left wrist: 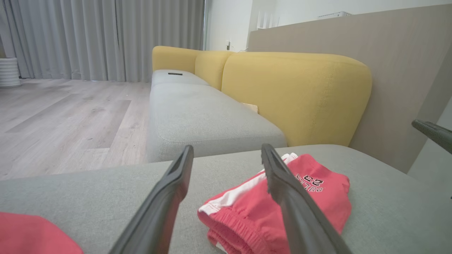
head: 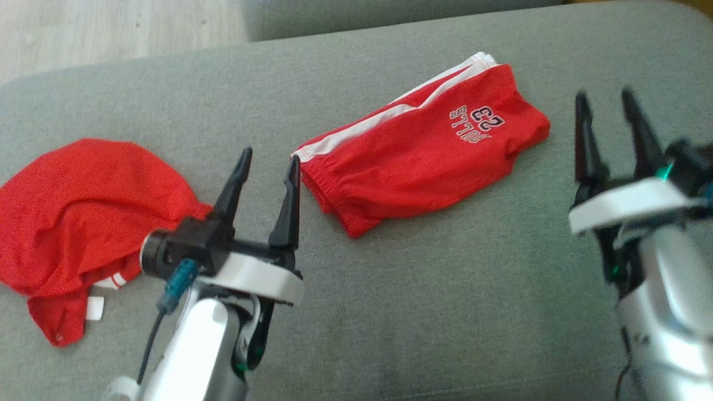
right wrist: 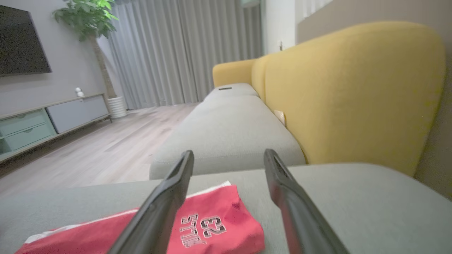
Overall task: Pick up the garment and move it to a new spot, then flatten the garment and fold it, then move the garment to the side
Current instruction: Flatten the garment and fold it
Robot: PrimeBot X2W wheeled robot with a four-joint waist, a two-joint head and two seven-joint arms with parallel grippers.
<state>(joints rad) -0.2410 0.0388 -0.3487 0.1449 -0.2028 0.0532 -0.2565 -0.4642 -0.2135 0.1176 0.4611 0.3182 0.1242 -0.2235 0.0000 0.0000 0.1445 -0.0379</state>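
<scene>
Somewhat blurred, the right tool [head: 604, 93] gapes empty; left tool [head: 271, 155] likewise, beside shorts [head: 423, 161].

"BULLS" and the number "23" are printed in white, dark-outlined letters on the red shorts [head: 423, 161], seen upside down in the head view.

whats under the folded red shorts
The red shorts lie on the grey sofa cushion. Only their top layer shows; anything between the folded layers or beneath them is covered by fabric.
</scene>
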